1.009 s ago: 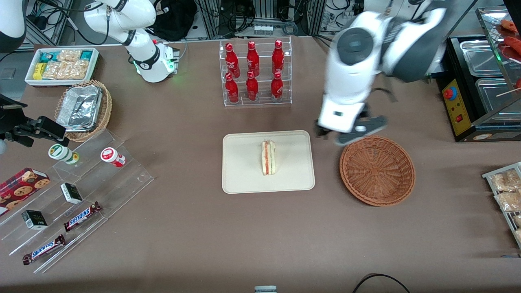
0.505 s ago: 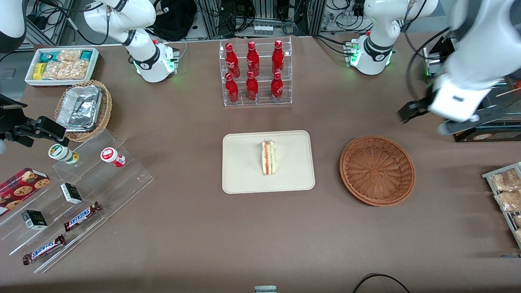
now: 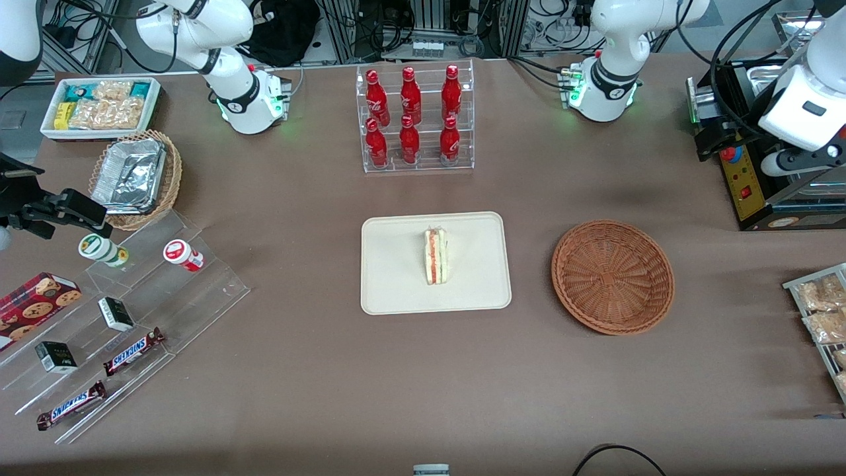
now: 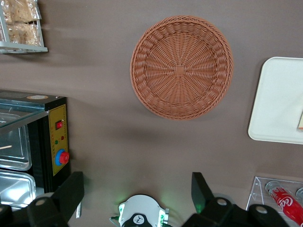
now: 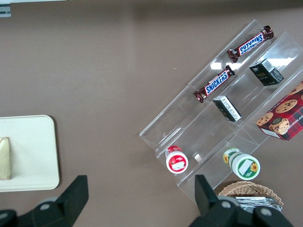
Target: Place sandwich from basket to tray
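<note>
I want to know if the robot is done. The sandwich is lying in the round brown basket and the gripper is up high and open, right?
Not quite. The front view shows the sandwich lying on the tray; the basket holds nothing. The gripper is indeed high and open.

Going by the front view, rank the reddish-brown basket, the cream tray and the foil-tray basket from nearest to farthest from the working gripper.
The gripper hangs open at the working arm's end of the table, above the black appliance.
1. The basket: empty, closest to that end.
2. The tray: mid-table, with the sandwich on it.
3. The foil-tray basket: toward the parked arm's end.
</note>
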Robot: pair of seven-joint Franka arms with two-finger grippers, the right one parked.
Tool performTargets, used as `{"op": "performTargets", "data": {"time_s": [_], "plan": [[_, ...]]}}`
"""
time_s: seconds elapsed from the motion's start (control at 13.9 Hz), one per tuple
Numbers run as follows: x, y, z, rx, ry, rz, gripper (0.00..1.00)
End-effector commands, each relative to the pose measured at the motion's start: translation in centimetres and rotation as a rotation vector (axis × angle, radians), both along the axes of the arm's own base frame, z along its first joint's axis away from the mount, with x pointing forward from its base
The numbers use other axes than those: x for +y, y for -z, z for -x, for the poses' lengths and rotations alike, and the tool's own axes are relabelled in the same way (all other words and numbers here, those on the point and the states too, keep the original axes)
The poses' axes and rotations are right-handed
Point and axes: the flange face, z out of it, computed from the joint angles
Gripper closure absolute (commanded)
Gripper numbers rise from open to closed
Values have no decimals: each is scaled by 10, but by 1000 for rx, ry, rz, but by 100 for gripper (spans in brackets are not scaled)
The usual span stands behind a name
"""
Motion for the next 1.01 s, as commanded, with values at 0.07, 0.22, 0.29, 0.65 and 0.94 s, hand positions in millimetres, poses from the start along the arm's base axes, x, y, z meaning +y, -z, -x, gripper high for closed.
{"op": "performTargets", "data": {"time_s": [0.07,0.22,0.29,0.65,0.94], "plan": [[-3,-1,-13,-12,29,19,0],[-16,-7,-40,-38,70,35,0],[-7,-13,-54,-58,54,45,0],[18,-26,-64,-85,112,58,0],[55,-32,-27,-56,71,53,0]]}}
